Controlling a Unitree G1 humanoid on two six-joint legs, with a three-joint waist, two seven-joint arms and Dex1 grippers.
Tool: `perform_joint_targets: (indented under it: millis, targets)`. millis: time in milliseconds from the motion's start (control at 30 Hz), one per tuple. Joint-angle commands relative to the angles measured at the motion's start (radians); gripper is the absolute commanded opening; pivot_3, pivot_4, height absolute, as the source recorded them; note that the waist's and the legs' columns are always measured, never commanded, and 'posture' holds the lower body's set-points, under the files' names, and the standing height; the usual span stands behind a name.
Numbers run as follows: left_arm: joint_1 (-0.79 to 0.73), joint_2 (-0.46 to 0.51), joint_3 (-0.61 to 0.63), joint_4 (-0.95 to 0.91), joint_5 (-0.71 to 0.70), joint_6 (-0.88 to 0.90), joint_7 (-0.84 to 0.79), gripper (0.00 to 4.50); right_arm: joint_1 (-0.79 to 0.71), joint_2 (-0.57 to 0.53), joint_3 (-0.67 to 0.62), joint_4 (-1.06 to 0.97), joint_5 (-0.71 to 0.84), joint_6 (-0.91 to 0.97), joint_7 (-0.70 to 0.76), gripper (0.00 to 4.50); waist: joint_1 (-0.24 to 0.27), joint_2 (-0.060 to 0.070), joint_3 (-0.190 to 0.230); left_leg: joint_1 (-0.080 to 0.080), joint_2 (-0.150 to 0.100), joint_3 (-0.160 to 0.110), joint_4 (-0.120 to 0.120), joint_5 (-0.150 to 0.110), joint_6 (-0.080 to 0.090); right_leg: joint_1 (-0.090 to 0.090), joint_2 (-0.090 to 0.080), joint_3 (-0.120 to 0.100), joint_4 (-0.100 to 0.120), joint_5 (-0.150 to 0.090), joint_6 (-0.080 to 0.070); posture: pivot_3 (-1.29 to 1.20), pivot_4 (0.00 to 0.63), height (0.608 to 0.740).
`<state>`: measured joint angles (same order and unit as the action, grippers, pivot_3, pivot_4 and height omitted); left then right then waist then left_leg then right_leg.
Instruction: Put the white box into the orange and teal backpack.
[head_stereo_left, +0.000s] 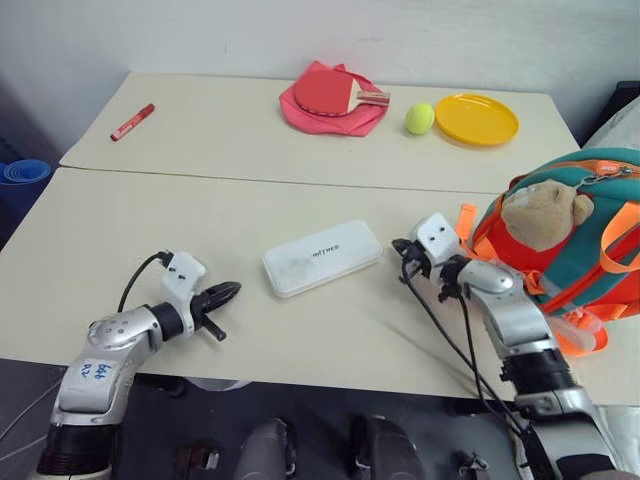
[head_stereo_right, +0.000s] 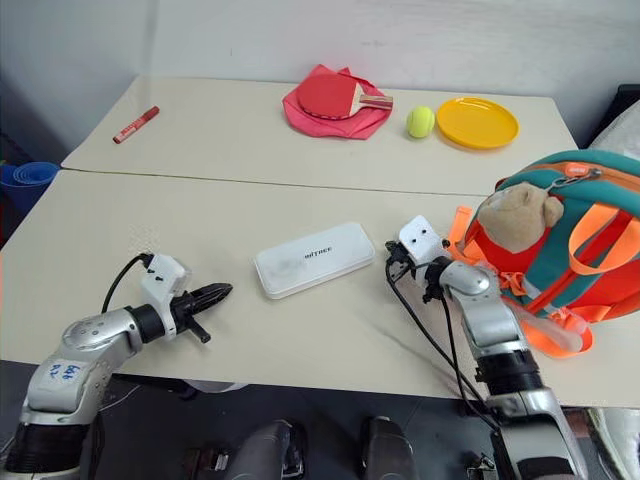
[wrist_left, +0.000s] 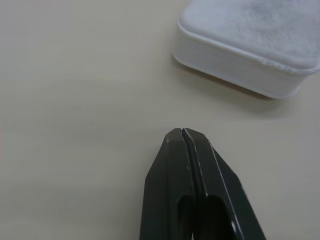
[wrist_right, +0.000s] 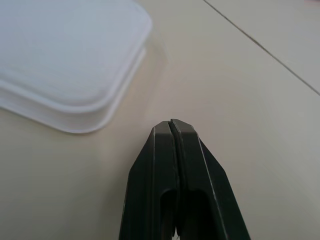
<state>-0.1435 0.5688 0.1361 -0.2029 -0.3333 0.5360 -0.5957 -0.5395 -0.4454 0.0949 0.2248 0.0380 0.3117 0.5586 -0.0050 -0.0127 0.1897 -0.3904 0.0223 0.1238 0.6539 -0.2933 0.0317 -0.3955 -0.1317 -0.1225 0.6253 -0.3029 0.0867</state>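
Flat on the table (head_stereo_left: 120, 240) lies the white box (head_stereo_left: 322, 257), between the two grippers and touching neither. Left gripper (head_stereo_left: 232, 291) sits just off one short end, its jaws pressed together on nothing. Right gripper (head_stereo_left: 398, 245) is near the other end, jaws likewise closed and empty. Beside the right arm stands the backpack (head_stereo_left: 585, 250), at the table's right edge.

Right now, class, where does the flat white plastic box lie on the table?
In the head views, the flat white plastic box lies on the near beige table, between the shut left gripper and right gripper, apart from both, left of the orange and teal backpack.
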Motion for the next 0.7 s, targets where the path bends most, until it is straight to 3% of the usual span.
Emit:
perform_joint_targets:
  millis: [33, 433, 700]
  targets:
    - [-0.053, -0.007, -0.02, 0.037, 0.026, -0.051, 0.003, 0.01, -0.059, 0.03, -0.006, 0.032, 0.007, -0.015, 0.001, 0.0, -0.002, 0.0, 0.0, 0.0, 0.0, 0.0, 0.0, 0.0, 0.0, 0.0, 0.0, 0.0, 0.0, 0.0, 0.0, 0.0, 0.15, 0.74]
    - [-0.088, -0.021, -0.049, 0.088, 0.006, -0.082, -0.069, 0.01, -0.042, 0.065, 0.018, 0.024, 0.023, -0.071, 0.105, 0.0, -0.023, 0.0, 0.0, 0.0, 0.0, 0.0, 0.0, 0.001, 0.0, 0.0, 0.0, 0.0, 0.0, 0.0, 0.0, 0.0, 0.15, 0.74]
    - [-0.112, -0.022, -0.058, 0.108, 0.01, -0.084, -0.086, 0.01, 0.059, 0.023, 0.031, -0.163, 0.087, 0.017, 0.231, 0.0, -0.023, 0.0, 0.0, 0.0, 0.0, 0.0, -0.001, 0.001, 0.0, 0.0, 0.0, 0.0, 0.0, 0.0, 0.0, 0.0, 0.15, 0.74]
